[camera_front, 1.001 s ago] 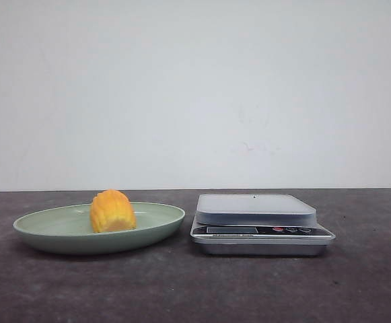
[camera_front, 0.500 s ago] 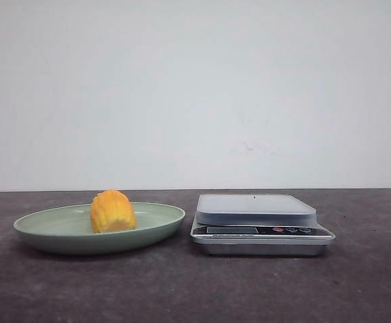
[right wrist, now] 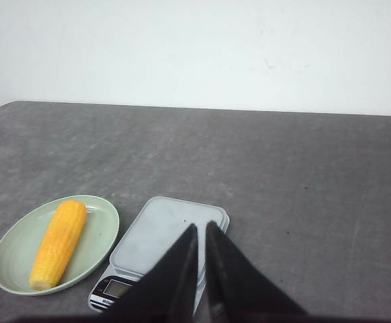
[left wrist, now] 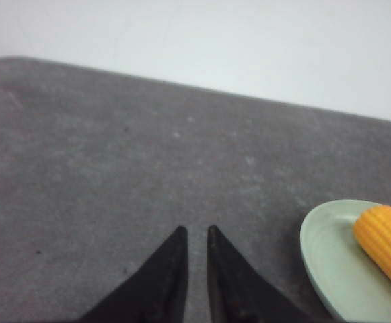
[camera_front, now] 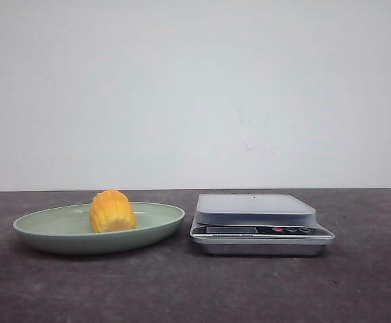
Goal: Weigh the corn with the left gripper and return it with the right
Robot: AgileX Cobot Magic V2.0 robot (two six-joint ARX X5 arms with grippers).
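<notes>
The dark grey desk [camera_front: 182,289] carried a pale green plate [camera_front: 60,235] and, just beside it on its right, a silver kitchen scale [camera_front: 256,222]; the front view showed neither arm, and it showed the corn [camera_front: 112,210] end-on as a short stub lying in the plate; the right wrist view alone revealed it as a long cob [right wrist: 58,243] stretched along the plate [right wrist: 94,222], with the scale [right wrist: 161,235] next to it; the left wrist view caught only the plate's edge [left wrist: 323,256] and one end of the corn [left wrist: 387,242]; the left tool [left wrist: 195,232] hung above bare desk to the plate's side, its pointed fingers nearly together and holding nothing; the right tool [right wrist: 202,227] hung high and back from the scale, fingers likewise drawn almost together and empty.
</notes>
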